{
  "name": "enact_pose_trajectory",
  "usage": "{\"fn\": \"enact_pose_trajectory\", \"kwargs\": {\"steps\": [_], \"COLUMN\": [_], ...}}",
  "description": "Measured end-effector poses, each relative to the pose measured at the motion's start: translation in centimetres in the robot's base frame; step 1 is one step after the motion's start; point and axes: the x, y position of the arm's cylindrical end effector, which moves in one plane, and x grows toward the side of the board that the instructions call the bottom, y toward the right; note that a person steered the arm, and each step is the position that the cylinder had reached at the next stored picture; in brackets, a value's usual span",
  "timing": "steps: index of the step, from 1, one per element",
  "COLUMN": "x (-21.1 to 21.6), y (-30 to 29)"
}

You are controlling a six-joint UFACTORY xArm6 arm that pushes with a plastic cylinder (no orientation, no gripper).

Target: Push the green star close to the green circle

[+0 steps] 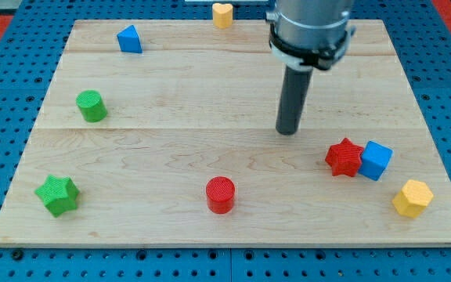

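The green star [57, 194] lies near the board's bottom left corner. The green circle [91, 106] stands at the left side, above the star and well apart from it. My tip [288, 131] rests on the board right of centre, far to the right of both green blocks and touching no block.
A red cylinder [220, 194] stands at the bottom centre. A red star [344, 157] touches a blue cube [376, 160] at the right, with a yellow hexagon [412, 197] below them. A blue triangle [130, 39] and a yellow heart [222, 14] lie along the top.
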Motion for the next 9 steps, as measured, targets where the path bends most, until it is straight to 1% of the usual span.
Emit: {"fn": "enact_pose_trajectory", "kwargs": {"steps": [1,2,3,4,5,6,7,8,9], "x": [-1.0,3.2,9.7,15.5,17.8,10.5,8.1,13.4,13.7], "y": [-9.6,-16.1,-17.7,-25.2,-30.9,-31.0,-28.6,-28.7,-25.5]}}
